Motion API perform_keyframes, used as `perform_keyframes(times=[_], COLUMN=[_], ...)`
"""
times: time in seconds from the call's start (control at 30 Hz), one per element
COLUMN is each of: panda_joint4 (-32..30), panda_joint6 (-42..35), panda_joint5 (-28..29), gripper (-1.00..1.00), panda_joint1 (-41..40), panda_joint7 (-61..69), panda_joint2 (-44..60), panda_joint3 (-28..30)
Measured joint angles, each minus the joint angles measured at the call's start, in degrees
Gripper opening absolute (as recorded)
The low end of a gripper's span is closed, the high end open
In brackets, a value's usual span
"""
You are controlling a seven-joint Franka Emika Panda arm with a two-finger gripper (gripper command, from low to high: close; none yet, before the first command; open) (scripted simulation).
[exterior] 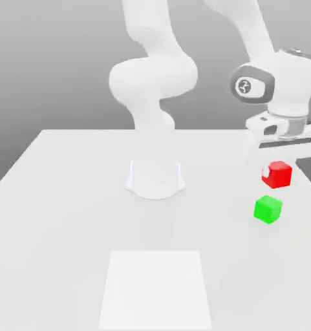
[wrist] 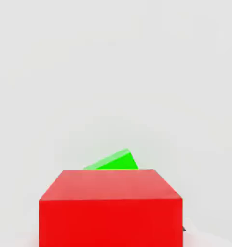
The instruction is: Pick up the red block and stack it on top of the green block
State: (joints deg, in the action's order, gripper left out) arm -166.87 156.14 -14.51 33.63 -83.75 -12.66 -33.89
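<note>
The red block [exterior: 277,174] hangs in the air just under my hand, at the exterior view's right. My gripper [exterior: 278,168] is shut on it. The green block [exterior: 268,209] rests on the white table, a little below and slightly left of the red one in the exterior view, with a gap between them. In the hand view the red block [wrist: 110,207] looms large and close, and part of the green block [wrist: 113,161] peeks out from behind its upper edge.
The arm's round white base [exterior: 155,178] stands at the table's middle. A paler rectangular patch [exterior: 156,288] lies on the table [exterior: 61,213] near the front. The table's far edge runs behind the base.
</note>
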Motion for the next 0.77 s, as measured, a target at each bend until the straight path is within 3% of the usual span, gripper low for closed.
perform_keyframes(times=[0.4, 0.77], panda_joint4=[0.05, 0.09], panda_joint6=[6.14, 11.39], panda_joint5=[8.12, 19.35], gripper=[-1.00, -1.00], panda_joint1=[-4.61, -7.60], panda_joint7=[-5.49, -13.40], panda_joint2=[6.62, 13.45], panda_joint3=[-2.50, -2.23])
